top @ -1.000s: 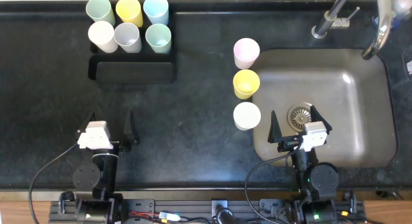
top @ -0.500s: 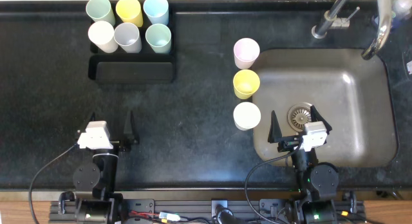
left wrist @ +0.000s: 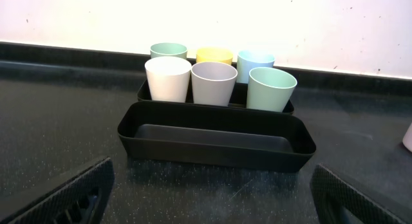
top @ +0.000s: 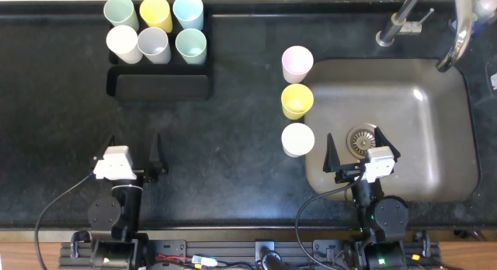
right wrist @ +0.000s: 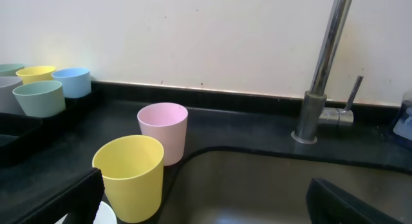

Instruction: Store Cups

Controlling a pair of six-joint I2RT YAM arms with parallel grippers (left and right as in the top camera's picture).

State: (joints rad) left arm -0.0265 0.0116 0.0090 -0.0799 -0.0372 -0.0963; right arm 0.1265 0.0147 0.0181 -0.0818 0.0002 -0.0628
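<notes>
I find no change between the earlier moments and now. My left gripper (top: 136, 142) is exactly where it was a second ago, fingers spread just as wide, and my right gripper (top: 357, 140) is the same. The white cup (top: 297, 139) just beside my right fingers, the yellow cup (top: 297, 100) beyond it and the pink cup (top: 297, 63) farther off have not shifted. Neither have the six cups (top: 154, 45) grouped well ahead of my left gripper.

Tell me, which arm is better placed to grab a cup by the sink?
Right, probably: the right gripper, open, sits close to the white cup, with yellow cup and pink cup beyond; the left gripper is across the counter.
</notes>
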